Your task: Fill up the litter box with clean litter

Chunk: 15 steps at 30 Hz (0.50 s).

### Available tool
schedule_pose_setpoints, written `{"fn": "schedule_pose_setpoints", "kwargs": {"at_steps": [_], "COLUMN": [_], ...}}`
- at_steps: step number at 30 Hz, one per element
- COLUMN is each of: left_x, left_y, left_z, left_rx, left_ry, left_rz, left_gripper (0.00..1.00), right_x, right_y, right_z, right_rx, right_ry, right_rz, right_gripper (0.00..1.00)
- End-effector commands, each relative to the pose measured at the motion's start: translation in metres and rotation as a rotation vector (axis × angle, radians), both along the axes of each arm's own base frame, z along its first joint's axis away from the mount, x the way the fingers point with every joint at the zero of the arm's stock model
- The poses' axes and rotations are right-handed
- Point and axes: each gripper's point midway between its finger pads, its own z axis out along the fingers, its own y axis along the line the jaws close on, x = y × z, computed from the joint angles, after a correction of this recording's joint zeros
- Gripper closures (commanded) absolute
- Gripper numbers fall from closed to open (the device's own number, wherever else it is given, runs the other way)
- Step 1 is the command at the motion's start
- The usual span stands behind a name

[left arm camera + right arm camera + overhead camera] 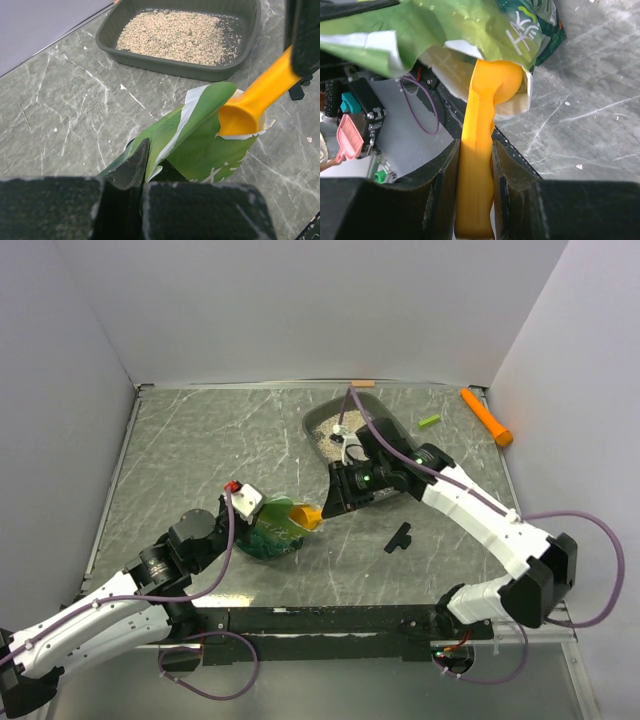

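The dark grey litter box (322,420) sits at the back middle, partly under my right arm; it also shows in the left wrist view (145,60) with beige litter (175,35) spread across its floor. My left gripper (145,175) is shut on the edge of the crinkled green bag (200,145), which lies near the front (270,530). My right gripper (475,165) is shut on the handle of the orange-yellow scoop (482,150). The scoop's bowl (240,117) sits in the bag's open mouth (308,515).
An orange cylinder (486,417) and a small green piece (429,421) lie at the back right. A small black part (399,537) lies on the marbled table (200,440) in front of the right arm. White walls close in three sides.
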Motion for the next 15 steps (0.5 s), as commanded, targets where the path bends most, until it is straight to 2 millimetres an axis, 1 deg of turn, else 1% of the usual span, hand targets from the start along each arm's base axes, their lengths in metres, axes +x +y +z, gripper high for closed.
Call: {"fn": "schedule_pose_setpoints", "kwargs": {"at_steps": [1, 2, 3, 4, 6, 7, 8, 10, 11, 12, 13, 15], "left_x": [0.001, 0.0, 0.0, -0.001, -0.002, -0.002, -0.003, -0.004, -0.004, -0.005, -0.004, -0.005], "left_y": [-0.005, -0.007, -0.008, -0.009, -0.011, -0.011, -0.012, -0.012, -0.013, -0.012, -0.012, -0.012], "left_z": [0.025, 0.024, 0.023, 0.024, 0.024, 0.024, 0.023, 0.025, 0.025, 0.025, 0.025, 0.026], "left_rx": [-0.077, -0.075, -0.074, -0.074, -0.076, -0.077, -0.077, -0.081, -0.08, -0.083, -0.083, -0.082], "left_ry": [-0.025, -0.02, -0.017, -0.014, -0.011, -0.011, -0.01, -0.012, -0.011, -0.012, -0.013, -0.015], "left_rz": [-0.004, -0.011, -0.016, -0.021, -0.03, -0.032, -0.036, -0.041, -0.042, -0.042, -0.041, -0.038], "left_gripper": [0.99, 0.99, 0.99, 0.99, 0.99, 0.99, 0.99, 0.99, 0.99, 0.99, 0.99, 0.99], "right_x": [-0.002, 0.0, 0.003, 0.001, 0.008, 0.006, 0.007, 0.011, 0.013, 0.015, 0.016, 0.015], "right_y": [0.0, 0.001, 0.003, 0.002, 0.004, 0.003, 0.004, 0.006, 0.008, 0.011, 0.014, 0.023], "right_z": [-0.005, -0.014, -0.011, -0.014, -0.02, -0.023, -0.031, -0.032, -0.041, -0.043, -0.053, -0.062], "right_rx": [-0.081, -0.12, -0.125, -0.146, -0.189, -0.215, -0.25, -0.284, -0.314, -0.328, -0.348, -0.349], "right_ry": [0.078, 0.094, 0.091, 0.107, 0.108, 0.121, 0.132, 0.123, 0.135, 0.126, 0.146, 0.163], "right_rz": [0.008, 0.009, 0.008, 0.012, 0.007, 0.014, 0.017, 0.018, 0.023, 0.026, 0.033, 0.05], "right_gripper": [1.0, 1.0, 1.0, 1.0, 1.0, 1.0, 1.0, 1.0, 1.0, 1.0, 1.0, 1.0]}}
